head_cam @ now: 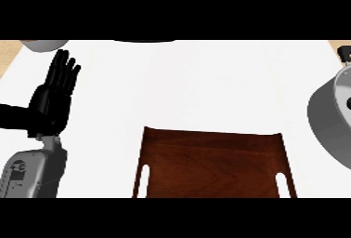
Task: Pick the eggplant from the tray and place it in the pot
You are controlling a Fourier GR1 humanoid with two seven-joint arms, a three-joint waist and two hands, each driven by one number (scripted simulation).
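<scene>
White counter (205,83) fills the head view, carrying a bare wooden tray (212,162) at centre and the grey pot (329,116) at right. No eggplant or right hand shows; the left hand (55,97) rests open, fingers straight.

No readable text, label, brand, number or sign appears anywhere. The dark brown wooden tray (212,162), below and to the right of the left hand's fingers (63,69), carries only wood grain. The grey pot (329,116), far to the right of those fingers, is unmarked. A small round mark on the grey forearm (27,169) cannot be read.
</scene>
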